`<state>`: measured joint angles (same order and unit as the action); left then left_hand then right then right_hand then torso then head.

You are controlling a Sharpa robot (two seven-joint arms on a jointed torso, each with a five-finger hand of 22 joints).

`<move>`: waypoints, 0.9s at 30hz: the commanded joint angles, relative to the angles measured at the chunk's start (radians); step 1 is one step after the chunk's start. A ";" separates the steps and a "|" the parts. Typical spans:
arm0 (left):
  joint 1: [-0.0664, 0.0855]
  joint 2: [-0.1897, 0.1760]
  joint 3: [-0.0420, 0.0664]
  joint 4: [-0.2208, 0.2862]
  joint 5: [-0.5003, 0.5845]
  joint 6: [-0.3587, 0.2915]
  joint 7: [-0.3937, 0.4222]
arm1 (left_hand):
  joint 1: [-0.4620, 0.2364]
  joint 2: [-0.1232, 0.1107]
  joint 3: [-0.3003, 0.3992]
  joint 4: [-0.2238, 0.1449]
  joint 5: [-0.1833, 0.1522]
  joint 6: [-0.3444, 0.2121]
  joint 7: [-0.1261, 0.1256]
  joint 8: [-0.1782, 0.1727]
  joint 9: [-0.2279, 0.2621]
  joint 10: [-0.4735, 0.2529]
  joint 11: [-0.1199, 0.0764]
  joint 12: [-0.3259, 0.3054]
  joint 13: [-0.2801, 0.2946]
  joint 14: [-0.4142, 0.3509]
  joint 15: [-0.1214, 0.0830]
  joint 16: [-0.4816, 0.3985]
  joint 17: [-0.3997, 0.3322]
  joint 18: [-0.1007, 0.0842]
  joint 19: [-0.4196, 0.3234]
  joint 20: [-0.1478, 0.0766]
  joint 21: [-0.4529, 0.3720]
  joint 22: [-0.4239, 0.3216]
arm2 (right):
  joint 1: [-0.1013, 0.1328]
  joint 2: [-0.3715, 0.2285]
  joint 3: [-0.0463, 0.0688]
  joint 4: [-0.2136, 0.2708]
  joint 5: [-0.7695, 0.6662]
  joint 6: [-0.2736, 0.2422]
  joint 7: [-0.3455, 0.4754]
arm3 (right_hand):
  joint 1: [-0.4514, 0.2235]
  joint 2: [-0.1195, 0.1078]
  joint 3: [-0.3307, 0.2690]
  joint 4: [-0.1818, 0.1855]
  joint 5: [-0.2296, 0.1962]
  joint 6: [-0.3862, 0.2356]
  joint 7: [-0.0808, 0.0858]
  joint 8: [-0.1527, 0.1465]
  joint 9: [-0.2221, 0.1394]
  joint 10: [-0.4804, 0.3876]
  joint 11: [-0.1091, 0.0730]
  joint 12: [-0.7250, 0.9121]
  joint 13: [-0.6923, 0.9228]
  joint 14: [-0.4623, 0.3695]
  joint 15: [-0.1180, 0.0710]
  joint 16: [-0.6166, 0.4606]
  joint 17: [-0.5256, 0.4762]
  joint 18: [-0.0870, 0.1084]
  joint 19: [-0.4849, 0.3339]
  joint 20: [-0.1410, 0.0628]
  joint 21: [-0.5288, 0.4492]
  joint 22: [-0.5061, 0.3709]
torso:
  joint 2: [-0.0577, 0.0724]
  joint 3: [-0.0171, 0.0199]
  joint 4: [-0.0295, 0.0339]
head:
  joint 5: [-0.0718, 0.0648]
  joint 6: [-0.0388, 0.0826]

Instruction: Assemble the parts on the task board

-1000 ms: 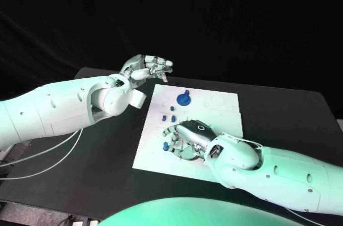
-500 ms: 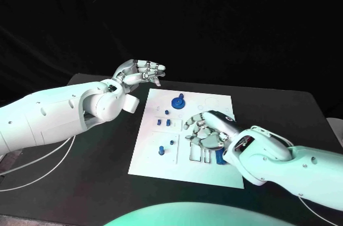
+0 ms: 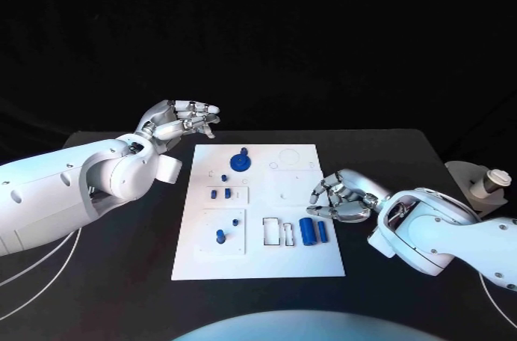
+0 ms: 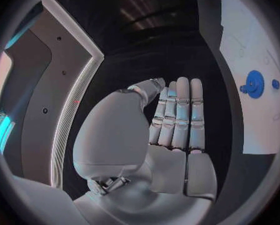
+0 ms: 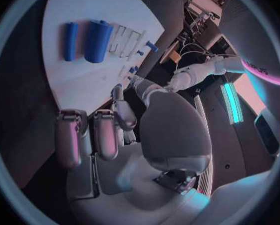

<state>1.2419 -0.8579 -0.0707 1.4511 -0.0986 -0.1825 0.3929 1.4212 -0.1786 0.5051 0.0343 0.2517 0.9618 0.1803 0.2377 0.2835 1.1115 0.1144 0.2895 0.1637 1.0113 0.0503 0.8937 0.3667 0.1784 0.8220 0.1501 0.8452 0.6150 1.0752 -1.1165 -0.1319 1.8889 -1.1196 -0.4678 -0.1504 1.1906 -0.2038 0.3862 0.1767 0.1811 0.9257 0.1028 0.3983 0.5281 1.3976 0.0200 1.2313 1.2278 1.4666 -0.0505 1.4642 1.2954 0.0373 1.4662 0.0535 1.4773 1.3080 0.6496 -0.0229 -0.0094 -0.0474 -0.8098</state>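
Observation:
The white task board lies mid-table. A blue gear sits near its far edge, with several small blue pegs below it and a blue peg standing near the front left. Two blue cylinders lie side by side at the front right, also seen as cylinders on the board. My right hand hovers at the board's right edge, fingers curled in, holding nothing. My left hand is raised beyond the board's far left corner, fingers bent together, empty; the gear lies off to the side of this hand.
A pale cylindrical object stands at the table's right edge. Black table surrounds the board on all sides.
The camera view has shifted. My right hand has left the board's front middle and moved right to its edge, uncovering the two blue cylinders. My left hand stays raised at the far left.

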 commanded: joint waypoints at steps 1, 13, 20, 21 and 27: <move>0.001 0.000 0.000 0.006 -0.002 0.017 0.014 | -0.009 0.003 -0.001 -0.001 0.004 -0.004 0.005 -0.001 -0.001 -0.006 0.000 0.004 0.001 0.004 0.000 -0.005 0.001 0.002 -0.007 0.002 0.004 0.001 | -0.007 -0.024 -0.004 0.021 -0.084 -0.001 -0.087 | -0.011 -0.001 -0.007 0.015 -0.005 -0.007 -0.002 0.002 0.004 0.015 -0.001 0.033 0.035 0.064 -0.001 0.012 0.024 -0.019 0.076 0.001 0.006 0.237 | -0.003 0.0001 -0.0040 | -0.024 -0.003; 0.000 -0.005 -0.001 0.015 -0.002 0.021 0.010 | -0.014 0.002 -0.002 0.001 0.004 -0.005 0.006 -0.002 -0.002 -0.008 0.001 0.004 0.000 0.003 0.001 -0.005 0.002 0.001 -0.009 0.003 0.002 0.001 | -0.051 -0.027 -0.011 0.038 -0.289 -0.014 -0.240 | -0.040 -0.018 -0.080 0.095 0.058 -0.012 -0.004 0.000 0.020 0.016 -0.001 0.050 0.066 0.068 0.000 0.030 0.058 -0.022 0.081 0.002 0.021 0.242 | -0.001 -0.0006 -0.0021 | -0.027 -0.019; 0.000 -0.006 -0.001 0.019 -0.001 0.026 0.014 | -0.017 0.001 -0.003 0.003 0.004 -0.005 0.006 -0.002 -0.002 -0.009 0.001 0.003 0.000 0.003 0.001 -0.005 0.002 0.001 -0.010 0.003 0.001 0.000 | -0.070 0.006 -0.012 0.016 -0.325 -0.014 -0.260 | -0.040 -0.019 -0.084 0.098 0.058 -0.013 -0.004 0.000 0.021 0.016 -0.001 0.050 0.067 0.068 0.000 0.031 0.061 -0.022 0.081 0.002 0.021 0.242 | -0.001 -0.0001 -0.0035 | -0.025 -0.025; 0.000 -0.007 -0.001 0.020 -0.001 0.026 0.014 | -0.018 0.001 -0.003 0.003 0.004 -0.006 0.006 -0.002 -0.002 -0.010 0.001 0.003 0.000 0.003 0.001 -0.005 0.002 0.001 -0.010 0.003 0.001 0.000 | -0.073 0.013 -0.012 0.013 -0.329 -0.015 -0.260 | -0.040 -0.019 -0.084 0.098 0.058 -0.013 -0.004 0.000 0.021 0.016 -0.001 0.050 0.067 0.068 0.000 0.031 0.061 -0.022 0.081 0.002 0.021 0.242 | -0.001 -0.0002 -0.0035 | -0.025 -0.024; 0.000 -0.007 -0.001 0.021 -0.001 0.028 0.015 | -0.018 0.001 -0.003 0.003 0.004 -0.006 0.006 -0.002 -0.002 -0.010 0.001 0.003 0.000 0.003 0.001 -0.005 0.002 0.001 -0.010 0.003 0.001 0.000 | -0.085 0.043 -0.012 -0.006 -0.338 -0.014 -0.259 | -0.039 -0.019 -0.087 0.100 0.058 -0.013 -0.004 -0.001 0.021 0.016 -0.001 0.050 0.068 0.068 0.000 0.031 0.062 -0.022 0.081 0.002 0.020 0.242 | 0.000 0.0005 -0.0022 | -0.021 -0.026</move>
<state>1.2416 -0.8657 -0.0719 1.4684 -0.0986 -0.1738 0.3935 1.4116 -0.1776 0.5051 0.0343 0.2518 0.9581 0.1840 0.2377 0.2823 1.1078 0.1181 0.2895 0.1637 1.0113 0.0502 0.8937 0.3678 0.1784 0.8184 0.1537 0.8452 0.6149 0.9920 -1.0770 -0.1441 1.8872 -1.4164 -0.4826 -0.3892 1.1553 -0.2159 0.3011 0.2720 0.2345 0.9222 0.0993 0.3982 0.5483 1.4064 0.0181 1.2784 1.2946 1.4666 -0.0503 1.4890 1.3084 0.0222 1.4660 0.0538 1.4960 1.3077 0.6488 -0.0229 -0.0122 -0.0693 -0.8350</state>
